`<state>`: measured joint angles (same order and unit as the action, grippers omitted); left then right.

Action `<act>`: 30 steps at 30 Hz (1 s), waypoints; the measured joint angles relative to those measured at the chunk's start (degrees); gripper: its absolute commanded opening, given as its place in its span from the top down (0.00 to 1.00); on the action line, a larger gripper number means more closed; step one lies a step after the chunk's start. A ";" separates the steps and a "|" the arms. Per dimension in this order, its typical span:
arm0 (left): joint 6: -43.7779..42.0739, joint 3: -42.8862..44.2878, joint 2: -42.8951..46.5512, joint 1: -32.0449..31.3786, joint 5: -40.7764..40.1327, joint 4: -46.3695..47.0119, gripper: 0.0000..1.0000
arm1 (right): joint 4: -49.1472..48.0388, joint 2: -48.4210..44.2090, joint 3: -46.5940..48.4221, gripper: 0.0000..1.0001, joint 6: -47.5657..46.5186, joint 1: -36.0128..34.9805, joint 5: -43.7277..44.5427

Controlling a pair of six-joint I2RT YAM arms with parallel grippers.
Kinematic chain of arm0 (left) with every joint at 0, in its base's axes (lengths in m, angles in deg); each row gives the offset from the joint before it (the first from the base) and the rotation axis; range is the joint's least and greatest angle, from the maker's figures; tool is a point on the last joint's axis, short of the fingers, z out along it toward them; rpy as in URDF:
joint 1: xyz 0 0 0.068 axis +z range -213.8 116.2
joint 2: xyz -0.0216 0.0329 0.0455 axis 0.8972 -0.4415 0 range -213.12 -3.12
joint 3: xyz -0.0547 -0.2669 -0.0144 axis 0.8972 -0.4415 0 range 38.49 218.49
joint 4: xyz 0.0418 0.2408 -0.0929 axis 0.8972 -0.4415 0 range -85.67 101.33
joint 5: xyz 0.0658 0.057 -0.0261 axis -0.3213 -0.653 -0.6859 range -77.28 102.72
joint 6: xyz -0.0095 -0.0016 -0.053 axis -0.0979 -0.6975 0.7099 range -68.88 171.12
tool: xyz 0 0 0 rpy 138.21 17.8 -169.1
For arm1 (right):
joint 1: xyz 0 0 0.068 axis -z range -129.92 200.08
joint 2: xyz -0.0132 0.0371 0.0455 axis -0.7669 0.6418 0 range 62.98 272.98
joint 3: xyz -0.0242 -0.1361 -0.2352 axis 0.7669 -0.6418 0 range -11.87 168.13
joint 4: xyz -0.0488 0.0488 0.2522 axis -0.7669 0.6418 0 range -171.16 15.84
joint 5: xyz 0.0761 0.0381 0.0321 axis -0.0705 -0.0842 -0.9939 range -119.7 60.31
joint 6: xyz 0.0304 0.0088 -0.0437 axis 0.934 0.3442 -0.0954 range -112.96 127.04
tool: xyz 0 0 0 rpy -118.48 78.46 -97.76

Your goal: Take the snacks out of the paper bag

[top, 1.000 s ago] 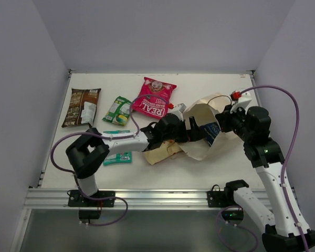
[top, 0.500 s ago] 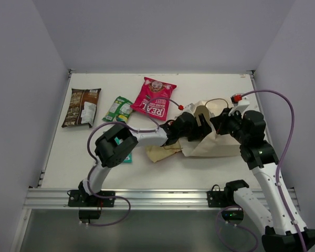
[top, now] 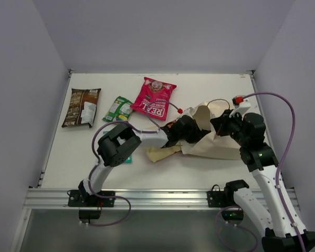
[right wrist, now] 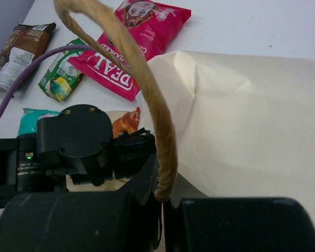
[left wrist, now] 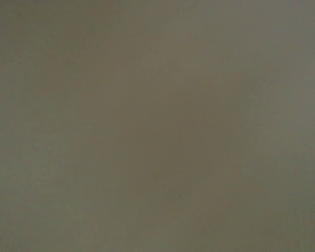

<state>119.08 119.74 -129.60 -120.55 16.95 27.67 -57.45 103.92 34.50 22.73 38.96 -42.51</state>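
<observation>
The beige paper bag [top: 220, 144] lies on its side with its mouth facing left. My left arm's wrist [top: 182, 129] reaches into that mouth. The left gripper is hidden inside the bag, and the left wrist view shows only dim brown paper. My right gripper [right wrist: 168, 197] is shut on the bag's brown cord handle [right wrist: 147, 89] at the upper edge of the mouth. Several snacks lie outside the bag: a dark brown packet [top: 82, 106], a small green one [top: 118, 108], a magenta "REAL" one [top: 154, 97], cream-and-orange chips [top: 163, 153] by the mouth, and a teal one [top: 127, 158] under the left arm.
The white table [top: 210, 86] is walled at the back and on both sides. The left arm's purple cable [top: 102, 134] loops over its forearm. The right arm's cable [top: 289, 121] arcs along the right wall.
My left arm has pushed deeper into the bag and its elbow has swung right. The raised bag mouth has sagged flatter. A blue packet seen in the mouth earlier is now hidden.
</observation>
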 measured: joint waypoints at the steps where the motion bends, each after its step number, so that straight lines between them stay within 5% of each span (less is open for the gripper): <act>1: -0.66 -1.31 1.05 0.11 -0.17 0.09 1.00 | 0.00 -0.24 0.00 1.00 -0.07 0.00 0.61; 16: -12.22 -18.62 40.48 8.28 -3.13 -9.90 1.00 | 1.57 -2.05 -0.90 1.00 -0.04 -0.04 17.66; 30: -22.51 -25.03 72.26 38.97 -15.69 -36.17 1.00 | 2.89 -1.33 -0.63 1.00 0.24 -0.04 19.32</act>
<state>96.57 94.72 -57.34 -81.58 1.26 -8.51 -54.57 102.59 33.86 22.97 38.92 -23.19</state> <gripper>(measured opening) 0.019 0.018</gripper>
